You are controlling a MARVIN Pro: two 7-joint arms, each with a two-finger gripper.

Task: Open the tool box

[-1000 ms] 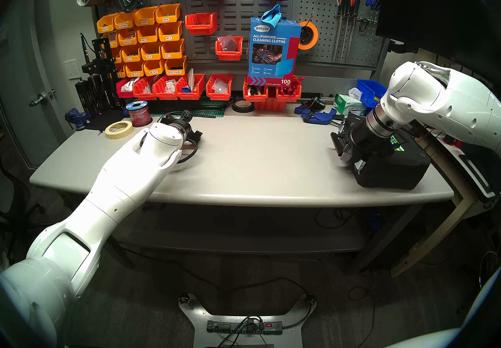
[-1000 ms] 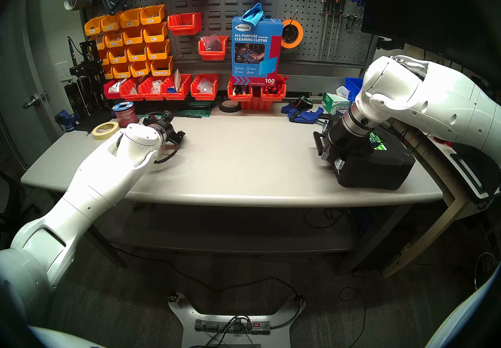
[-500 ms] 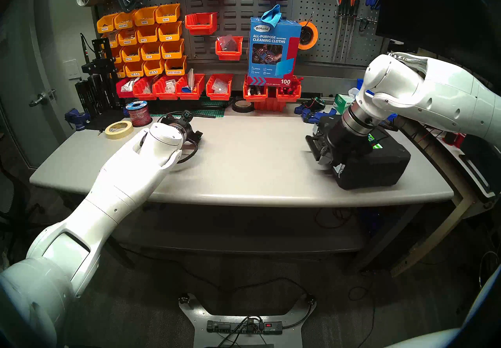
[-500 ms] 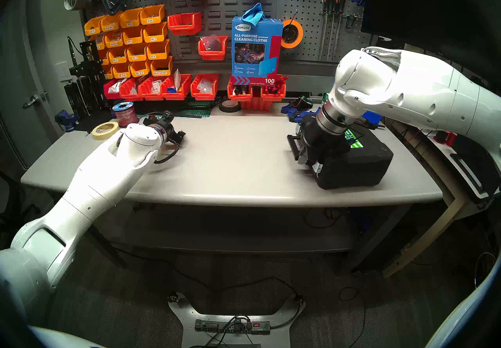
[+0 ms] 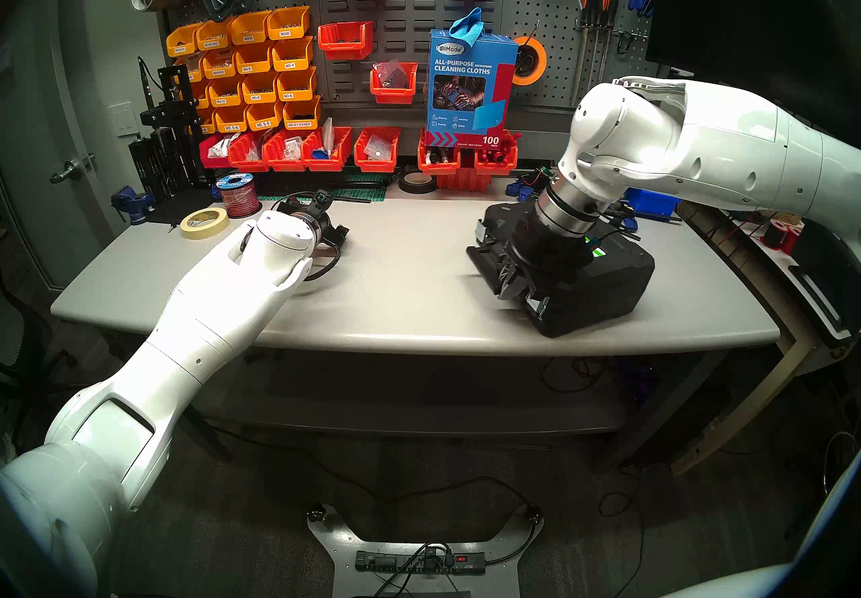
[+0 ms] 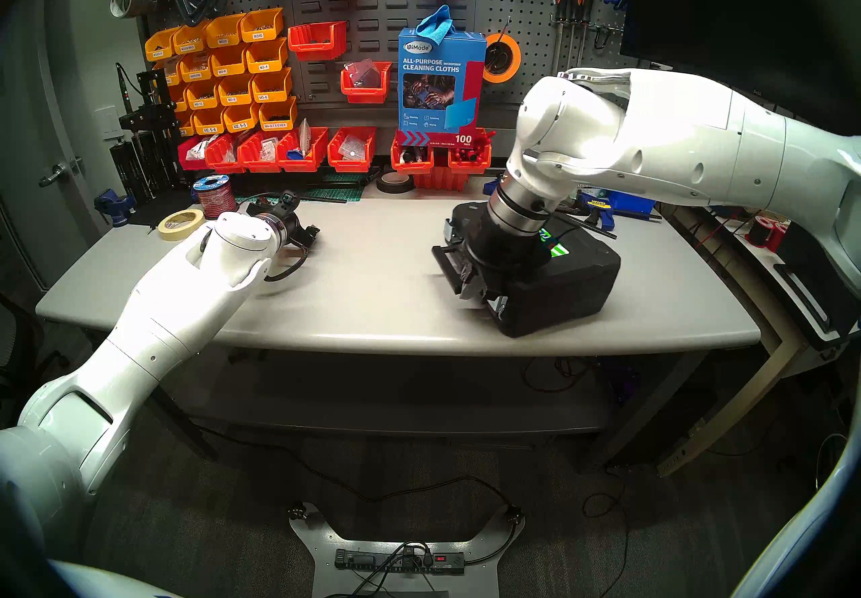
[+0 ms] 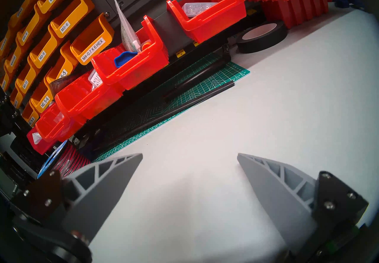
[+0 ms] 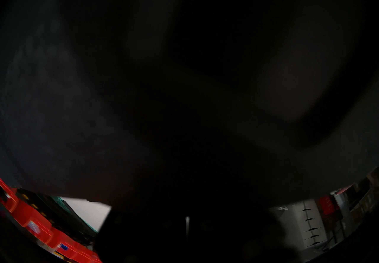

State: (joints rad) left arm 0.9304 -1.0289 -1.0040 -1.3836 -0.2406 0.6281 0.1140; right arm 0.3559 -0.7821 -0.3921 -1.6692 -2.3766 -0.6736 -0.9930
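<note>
**Ana:** Eyes on the right side of the counter (image 5: 419,289). The tool box (image 5: 605,284) lies flat there, near the front edge and turned at an angle. Its handle (image 5: 482,252) faces the middle of the counter.

**Ben:** Lid is down, too. I can see a silver latch (image 5: 538,305) at each end of the handle side, and the green-and-white label (image 5: 598,251) peeks out on top, just past the wrist.

**Ana:** The right end effector (image 5: 510,277) is down at that handle edge, with its grey fingers against the front of the case. Clamped or loose, Ben?

**Ben:** Clamped, though the right wrist camera is almost all black, with only a sliver of counter and red bins along the bottom.

**Ana:** Over on the left, the left end effector (image 7: 189,158) is plainly spread wide, with nothing between its fingers and bare counter beneath.

**Ben:** It's well apart from the tool box, near the masking tape roll (image 5: 204,222). Ahead of it are the green cutting mat (image 7: 184,92) and a black tape roll (image 7: 262,37).

**Ana:** The blue cleaning-cloths box (image 5: 470,84) stands on the red bins at the back.
</note>
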